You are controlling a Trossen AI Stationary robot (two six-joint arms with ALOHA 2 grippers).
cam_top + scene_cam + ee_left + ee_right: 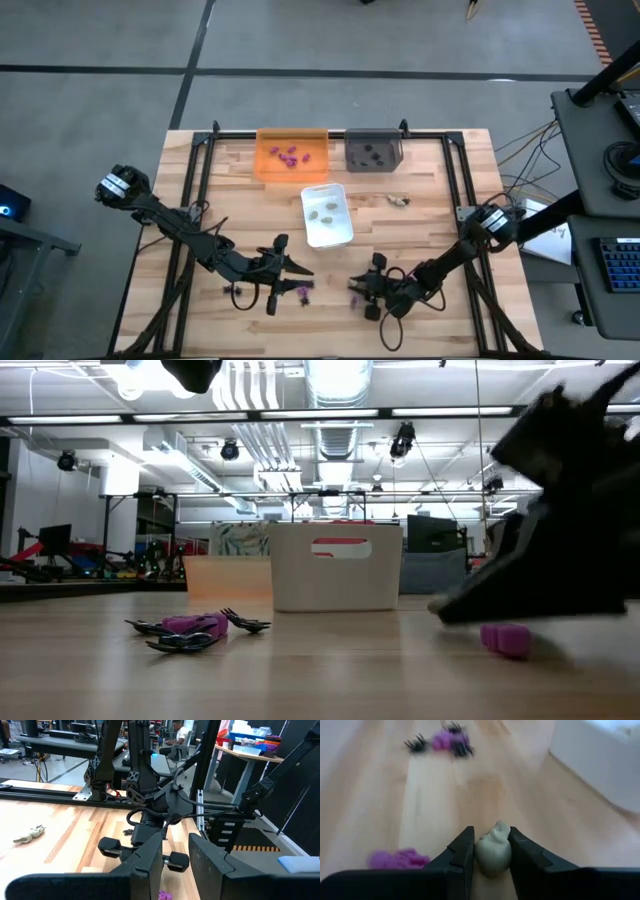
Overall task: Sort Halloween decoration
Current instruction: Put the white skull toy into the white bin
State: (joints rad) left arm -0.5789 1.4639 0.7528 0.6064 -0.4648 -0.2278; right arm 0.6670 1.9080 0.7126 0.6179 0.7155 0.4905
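Left tool, fingers narrowly parted and empty, waits well above purple and black pieces on the desk; right tool pinches a pale beige piece, probably bound for the white tray of like pieces

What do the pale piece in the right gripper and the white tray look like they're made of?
The pale beige piece, pinched in the right gripper, looks like moulded plastic or rubber: smooth, matte, with rounded sculpted lumps. Which one, I can't tell. The white tray looks like rigid plastic with a smooth, even surface and straight thin walls.
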